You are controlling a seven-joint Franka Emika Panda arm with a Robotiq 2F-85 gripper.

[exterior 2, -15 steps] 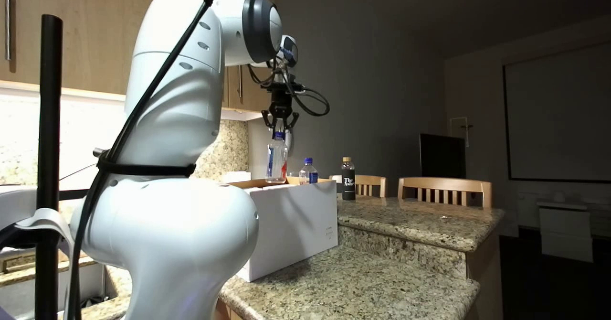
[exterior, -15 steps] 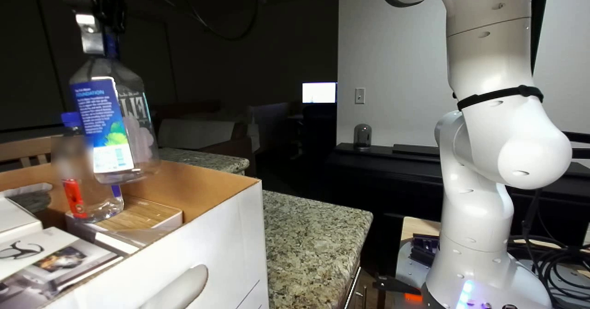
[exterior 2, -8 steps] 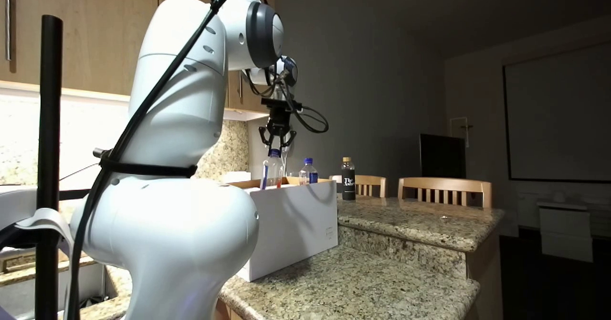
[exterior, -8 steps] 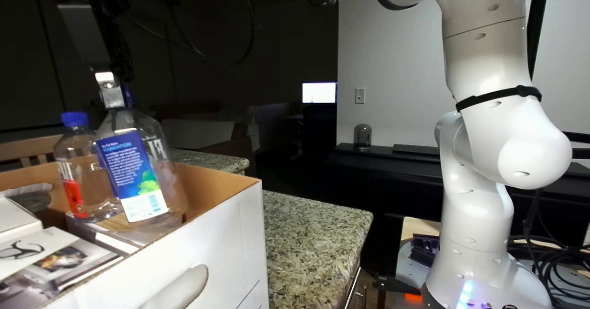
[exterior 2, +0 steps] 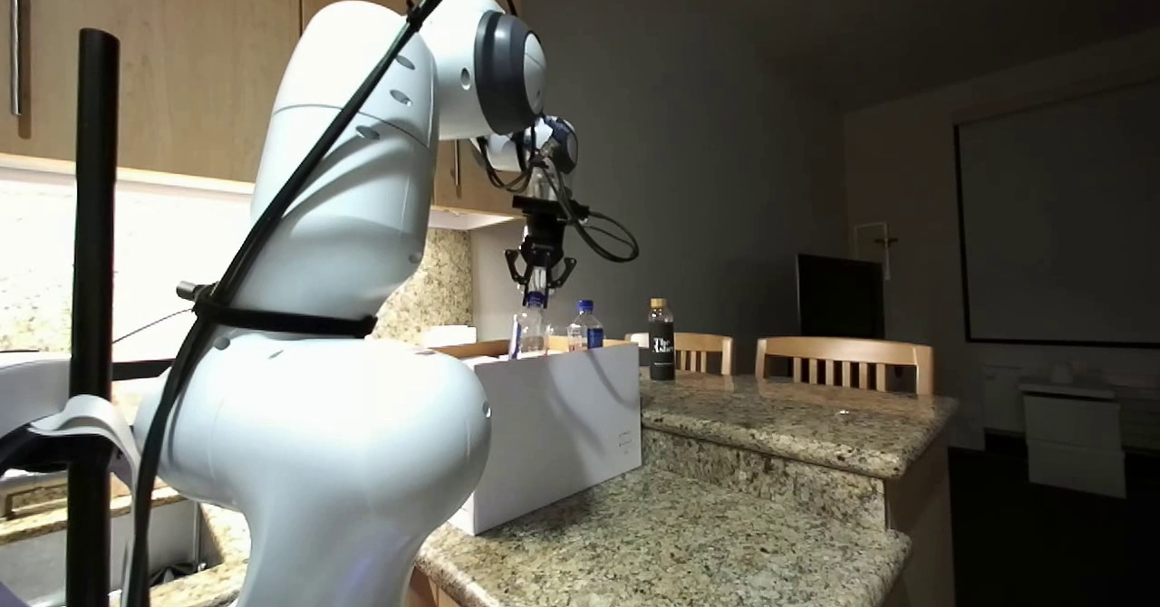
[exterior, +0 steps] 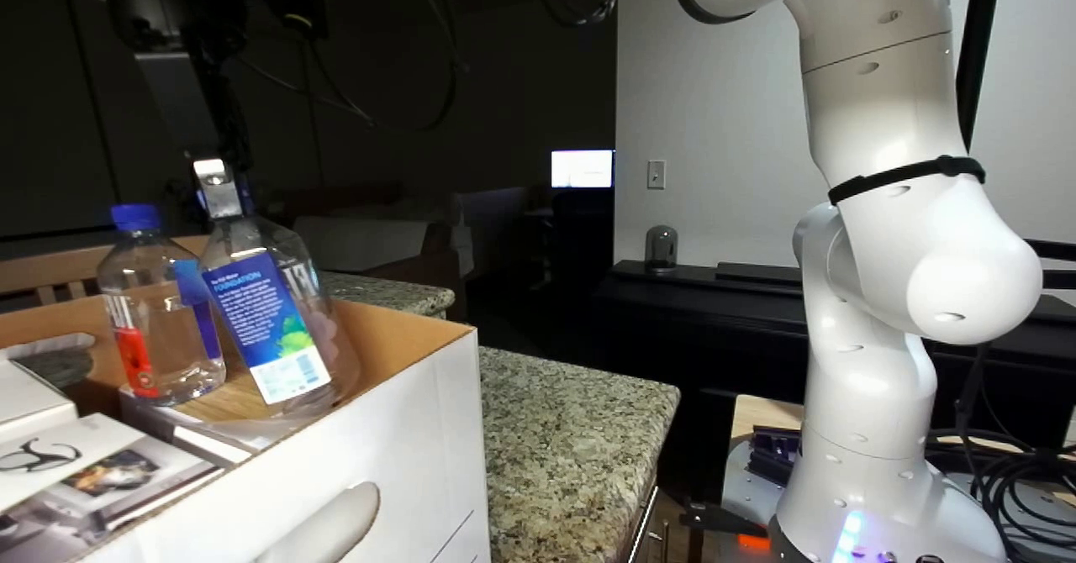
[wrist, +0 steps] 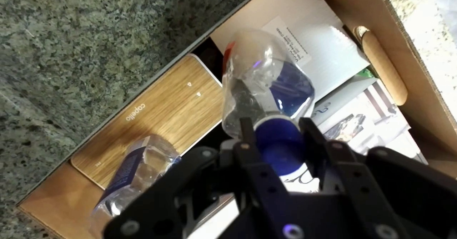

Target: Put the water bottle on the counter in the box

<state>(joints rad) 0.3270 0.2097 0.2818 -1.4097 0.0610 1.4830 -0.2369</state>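
In an exterior view, the white cardboard box [exterior 2: 557, 435] hides the base of your water bottle [exterior 2: 531, 332]; fine print on its label [exterior: 267, 328] is illegible.

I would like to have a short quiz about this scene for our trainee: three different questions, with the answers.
1. True or false: the end effector grips the tilted water bottle by its blue cap.
2. Fill in: inside the white box, the wood-grain panel shows the word ____.
3. Which cap colour has the black-sleeved bottle on the raised counter: A red, B tan, C blue?

Key: 1 true; 2 capello; 3 B.
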